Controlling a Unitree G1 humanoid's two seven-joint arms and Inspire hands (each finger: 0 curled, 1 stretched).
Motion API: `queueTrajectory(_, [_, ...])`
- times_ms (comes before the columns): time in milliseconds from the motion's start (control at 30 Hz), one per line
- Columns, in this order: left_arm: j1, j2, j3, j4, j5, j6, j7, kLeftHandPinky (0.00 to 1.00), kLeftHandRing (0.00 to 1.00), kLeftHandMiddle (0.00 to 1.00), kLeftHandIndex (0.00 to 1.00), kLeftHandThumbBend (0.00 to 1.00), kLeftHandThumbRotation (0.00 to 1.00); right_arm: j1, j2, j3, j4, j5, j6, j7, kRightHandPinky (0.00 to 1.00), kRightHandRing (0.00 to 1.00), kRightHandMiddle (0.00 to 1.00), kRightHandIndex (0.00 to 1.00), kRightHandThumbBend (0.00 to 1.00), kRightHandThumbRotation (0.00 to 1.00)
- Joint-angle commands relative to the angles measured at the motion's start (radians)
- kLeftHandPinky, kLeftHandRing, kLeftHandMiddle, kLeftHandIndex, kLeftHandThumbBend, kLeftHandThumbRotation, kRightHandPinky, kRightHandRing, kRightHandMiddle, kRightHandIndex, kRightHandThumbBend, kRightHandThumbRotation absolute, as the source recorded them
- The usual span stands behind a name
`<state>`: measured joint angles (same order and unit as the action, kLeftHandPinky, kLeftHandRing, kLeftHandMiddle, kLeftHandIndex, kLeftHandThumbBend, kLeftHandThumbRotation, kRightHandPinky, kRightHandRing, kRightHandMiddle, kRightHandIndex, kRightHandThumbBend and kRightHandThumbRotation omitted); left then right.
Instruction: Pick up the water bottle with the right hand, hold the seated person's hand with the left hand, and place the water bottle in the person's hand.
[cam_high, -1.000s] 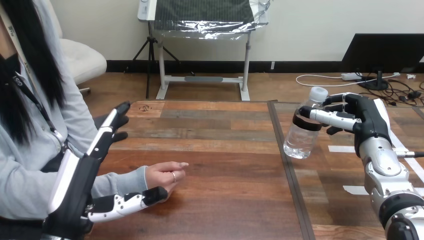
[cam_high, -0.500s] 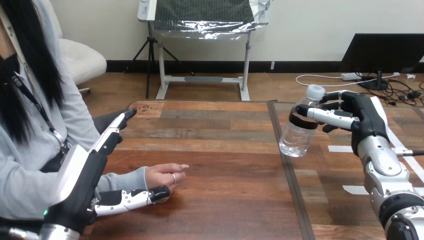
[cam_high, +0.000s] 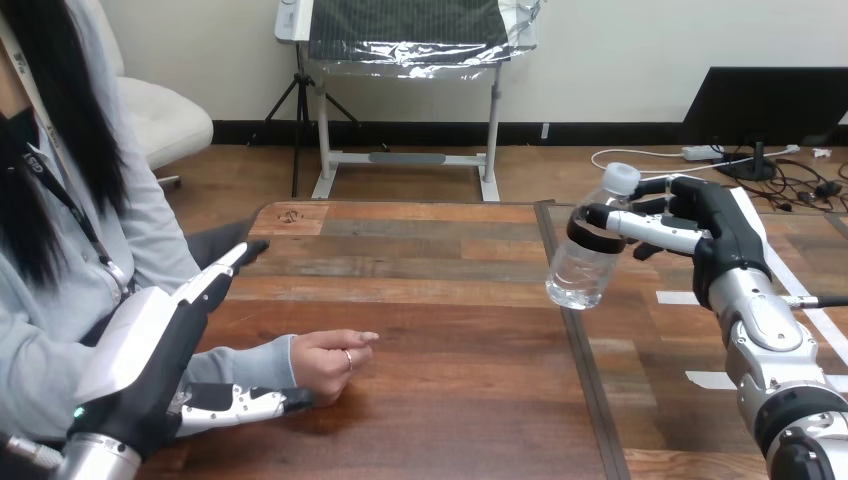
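Right hand (cam_high: 705, 228) clamps the water bottle (cam_high: 585, 262) aloft, apart from the person's hand (cam_high: 325, 362). Left hand (cam_high: 145, 350) flanks the person's, fingers straight; grasping, then carrying across, likely follows.

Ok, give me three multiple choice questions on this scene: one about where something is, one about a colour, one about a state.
1. Where is the water bottle?
A) in the robot's right hand, above the table
B) lying flat on the table
C) in a box

2. What colour is the bottle's cap?
A) red
B) white
C) blue

3. The person's hand is:
A) gripping the bottle
B) raised high
C) resting on the table

Answers: 1 A, the right hand's fingers curl round the bottle, clear of the wood. 2 B, the cap shows white. 3 C, it lies on the table, apart from the bottle.
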<state>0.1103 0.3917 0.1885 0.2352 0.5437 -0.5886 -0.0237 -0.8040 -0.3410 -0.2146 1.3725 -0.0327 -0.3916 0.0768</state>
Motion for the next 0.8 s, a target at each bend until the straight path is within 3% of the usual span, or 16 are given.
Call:
queueTrajectory(0, [-0.084, 0.052, -0.033, -0.042, 0.022, 0.034, 0.010, 0.83, 0.88, 0.88, 0.88, 1.00, 0.23, -0.068, 0.013, -0.011, -0.085, 0.026, -0.055, 0.011, 0.29, 0.37, 0.44, 0.45, 0.78, 0.00])
queueTrajectory(400, [-0.139, 0.130, -0.078, 0.003, 0.060, 0.069, 0.008, 0.81, 0.85, 0.86, 0.85, 1.00, 0.14, -0.059, 0.024, -0.023, -0.110, 0.065, -0.082, 0.068, 0.30, 0.37, 0.44, 0.45, 0.76, 0.00])
queueTrajectory(767, [-0.195, 0.199, -0.125, 0.065, 0.044, 0.080, -0.036, 0.80, 0.84, 0.84, 0.84, 1.00, 0.18, -0.050, 0.031, -0.020, -0.138, 0.085, -0.104, 0.101, 0.28, 0.36, 0.43, 0.44, 0.75, 0.00])
